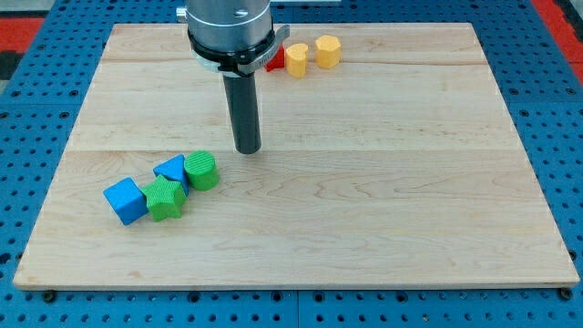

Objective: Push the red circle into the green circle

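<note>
Two blue blocks (126, 200) (170, 169), two green (165, 199) (202, 170), two yellow (297, 59) (328, 51), one red (276, 60)

You see a pale wooden counter (383, 182) lying on a blue pegboard (556, 100). Near the view's top edge, two yellow blocks (297, 59) (328, 51) sit just beside each other. At the lower left, a blue cube (126, 200) touches a green star-shaped block (166, 199), with a blue triangular block (170, 169) just behind it
</note>
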